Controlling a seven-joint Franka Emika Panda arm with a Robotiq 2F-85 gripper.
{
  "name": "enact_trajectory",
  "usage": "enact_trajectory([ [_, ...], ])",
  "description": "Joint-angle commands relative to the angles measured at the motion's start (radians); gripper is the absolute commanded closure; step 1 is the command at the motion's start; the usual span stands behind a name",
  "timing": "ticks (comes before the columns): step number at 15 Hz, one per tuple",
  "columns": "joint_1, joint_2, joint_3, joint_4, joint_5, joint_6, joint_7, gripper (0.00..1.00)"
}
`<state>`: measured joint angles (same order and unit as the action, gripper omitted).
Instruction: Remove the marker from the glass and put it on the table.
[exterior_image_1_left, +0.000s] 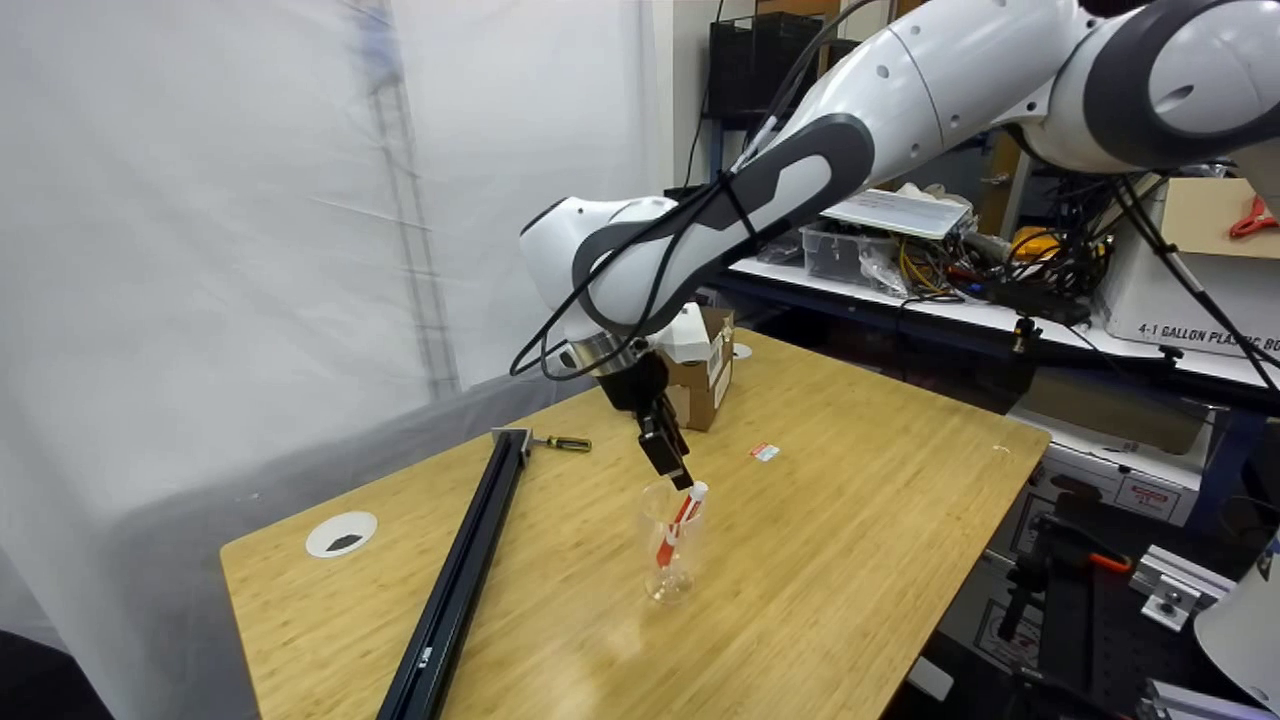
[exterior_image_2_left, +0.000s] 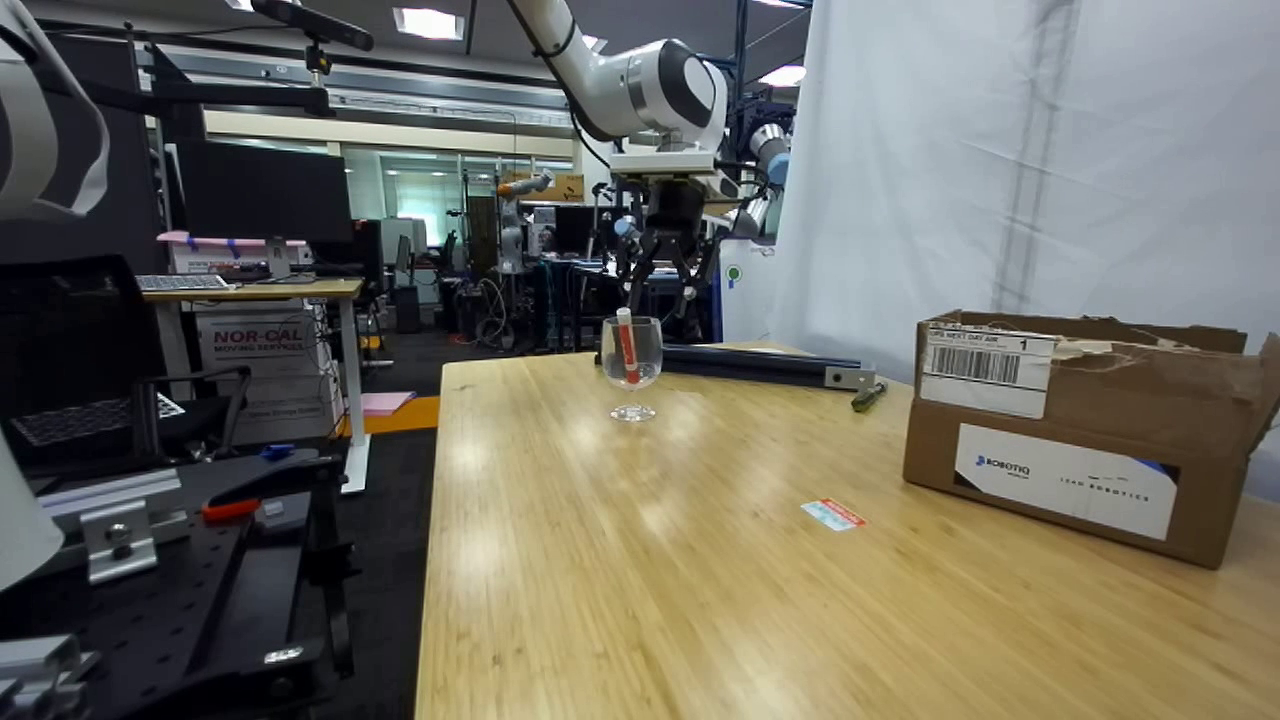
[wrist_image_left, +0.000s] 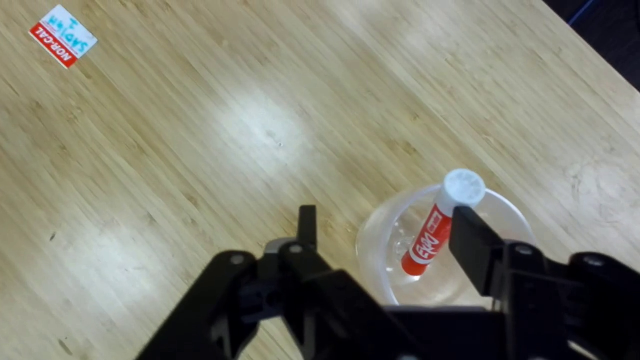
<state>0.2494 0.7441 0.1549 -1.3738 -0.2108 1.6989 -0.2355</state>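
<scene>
Wrist view: the tool (wrist_image_left: 384, 232) comes in along the bottom edge, its two black fingers (wrist_image_left: 477, 252) spread wide, with nothing gripped.
Finger positions: one tip stands over bare wood beside the glass; the other overlaps the glass, just beside the marker. Whether that one touches, I cannot tell.
Marker (wrist_image_left: 431, 234): in the glass, tilted, white end up past the rim, red EXPO barrel slanting down inside.
Glass (wrist_image_left: 374, 245): clear, colourless, upright on its foot on the counter (wrist_image_left: 165, 150).
Tool height: in an exterior view, the fingertips hang over the glass, level with or above its rim, near the marker's white end.
Arm (exterior_image_1_left: 690, 270): white and dark grey, black cables strapped along it, slanting down to the tool.
Black bar (exterior_image_1_left: 465, 580): long, flat on the counter, a metal plate at one end; visible in both exterior views.
Screwdriver (exterior_image_1_left: 568, 443): yellow-and-dark handle, just beside that plate.
Cardboard box (exterior_image_2_left: 1100, 420): brown, torn along its upper edge, white labels, one printed ROBOTIQ; well apart from the glass.
Sticker (wrist_image_left: 63, 36): red and white, marked NOR-CAL, flat on the wood.
Curtain (exterior_image_1_left: 260, 250): pale sheeting alongside the counter.
</scene>
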Motion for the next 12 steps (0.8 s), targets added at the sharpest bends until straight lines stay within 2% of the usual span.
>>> enact_trajectory([
  [1, 0.019, 0.055, -0.01, 0.089, -0.01, -0.098, 0.003, 0.32],
  [3, 0.033, 0.081, -0.01, 0.128, -0.016, -0.139, 0.005, 0.32],
  [7, 0.067, 0.126, -0.011, 0.212, -0.027, -0.224, 0.004, 0.23],
  [8, 0.074, 0.135, -0.012, 0.231, -0.029, -0.242, 0.005, 0.33],
  [9, 0.08, 0.144, -0.013, 0.252, -0.033, -0.26, 0.005, 0.35],
  [12, 0.089, 0.17, -0.015, 0.303, -0.037, -0.299, 0.004, 0.52],
])
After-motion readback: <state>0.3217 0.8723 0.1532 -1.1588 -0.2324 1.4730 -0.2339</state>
